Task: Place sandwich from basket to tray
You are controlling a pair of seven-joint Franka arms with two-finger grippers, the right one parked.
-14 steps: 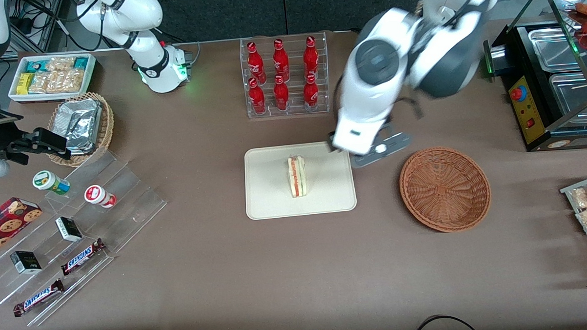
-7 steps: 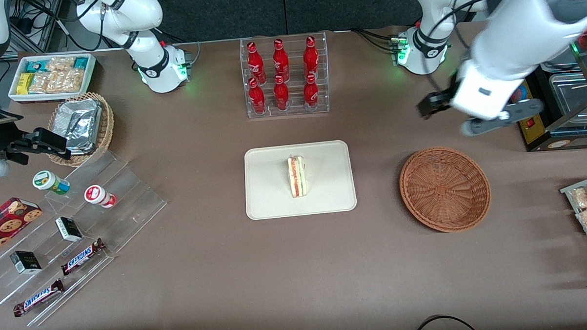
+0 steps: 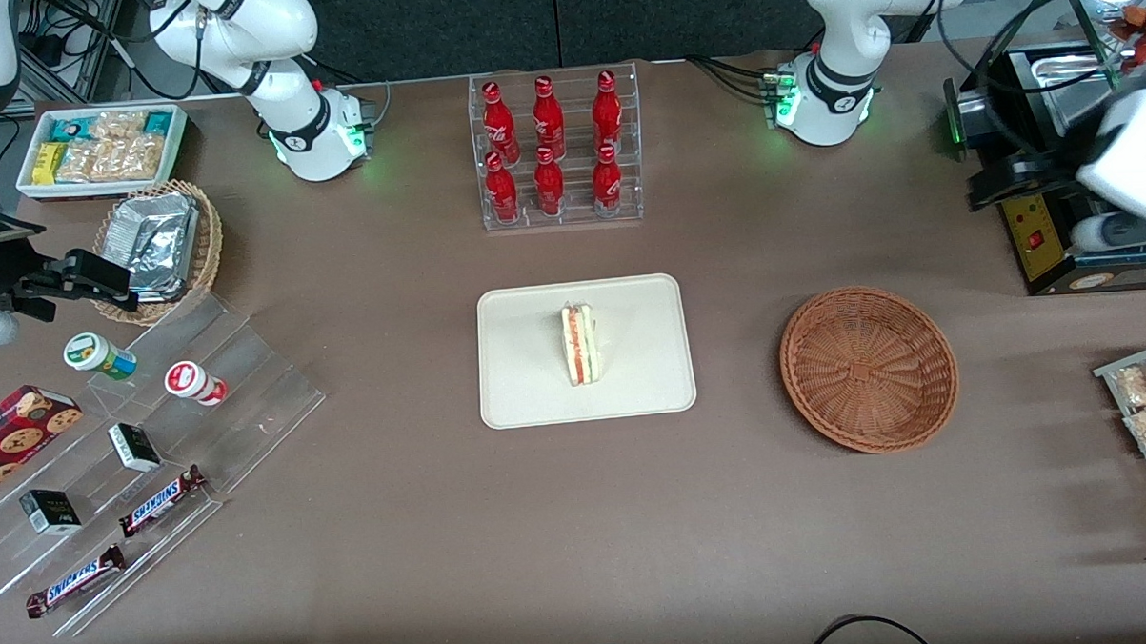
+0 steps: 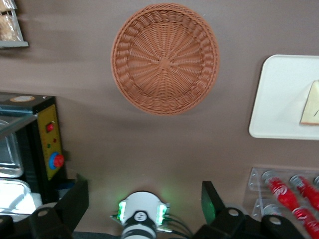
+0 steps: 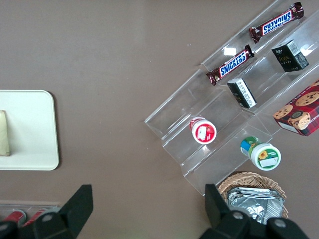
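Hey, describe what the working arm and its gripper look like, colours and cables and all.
The working arm is glossy white with dark grey joints, and its round white base glows green with black cables plugged in. Its gripper, up near the working arm's end of the table, has black fingers spread wide apart.

The front view looks steeply down on the whole bench [image 3: 427, 518] from high up. The left wrist camera looks down past its gripper [image 4: 144, 204], whose fingers stand wide apart, sharing the basket [image 4: 165, 58], tray [image 4: 279, 99] and sandwich [image 4: 312, 104] with the front view. The right wrist camera looks down too, catching the tray's edge.
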